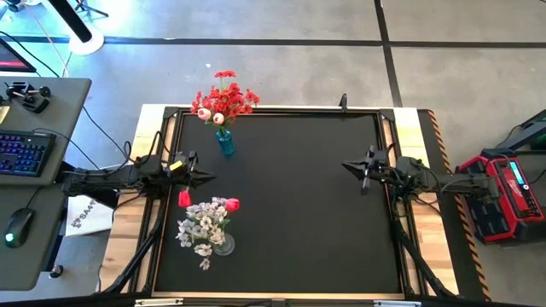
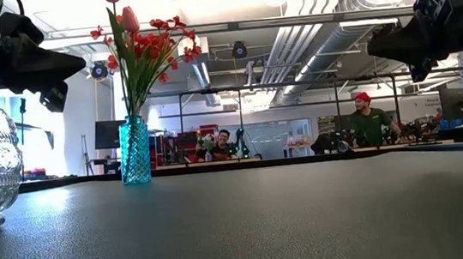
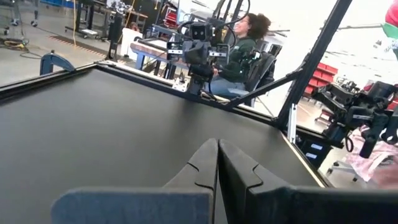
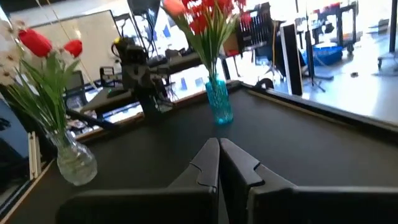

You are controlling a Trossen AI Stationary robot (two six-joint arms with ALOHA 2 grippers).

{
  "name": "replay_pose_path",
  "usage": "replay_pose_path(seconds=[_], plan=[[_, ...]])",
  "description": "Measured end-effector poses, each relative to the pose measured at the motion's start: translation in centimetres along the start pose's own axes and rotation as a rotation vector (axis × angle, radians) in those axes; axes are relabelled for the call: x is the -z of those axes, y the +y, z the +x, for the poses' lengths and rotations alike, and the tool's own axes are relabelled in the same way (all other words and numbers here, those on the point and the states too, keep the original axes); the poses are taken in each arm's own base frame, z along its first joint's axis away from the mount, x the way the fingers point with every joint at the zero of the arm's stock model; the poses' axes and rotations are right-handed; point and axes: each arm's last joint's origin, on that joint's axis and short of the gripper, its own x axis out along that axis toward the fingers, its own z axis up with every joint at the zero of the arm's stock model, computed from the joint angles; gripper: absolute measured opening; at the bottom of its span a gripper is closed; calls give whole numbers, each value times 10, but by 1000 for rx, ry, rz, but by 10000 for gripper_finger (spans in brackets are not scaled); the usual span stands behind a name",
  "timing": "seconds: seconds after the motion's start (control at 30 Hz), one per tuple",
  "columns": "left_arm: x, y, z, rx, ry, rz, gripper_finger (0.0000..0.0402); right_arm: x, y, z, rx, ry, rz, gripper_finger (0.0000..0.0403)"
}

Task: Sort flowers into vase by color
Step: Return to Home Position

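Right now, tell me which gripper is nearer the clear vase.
Left. The left gripper hangs shut close to the clear vase, just past its flowers. The right gripper, also shut, is far off on the opposite side.

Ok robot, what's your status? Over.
Left gripper and right gripper shut, empty, apart over the mat. Red flowers in blue vase; white flowers with red tulips in clear vase. Nothing blocking.

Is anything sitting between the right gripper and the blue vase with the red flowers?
Nothing visible. Only bare black mat lies between the right gripper and the blue vase; the clear vase stands well aside, by the left gripper.
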Motion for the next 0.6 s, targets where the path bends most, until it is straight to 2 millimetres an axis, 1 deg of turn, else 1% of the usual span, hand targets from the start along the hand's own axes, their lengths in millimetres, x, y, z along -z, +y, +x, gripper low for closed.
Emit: replay_pose_path(seconds=[0.1, 0.6], plan=[[0, 0, 0, 0, 0, 0, 0, 3, -1, 0, 7, 29, -15, 0], [0, 0, 0, -2, -1, 0, 0, 3, -1, 0, 4, 30, -23, 0]])
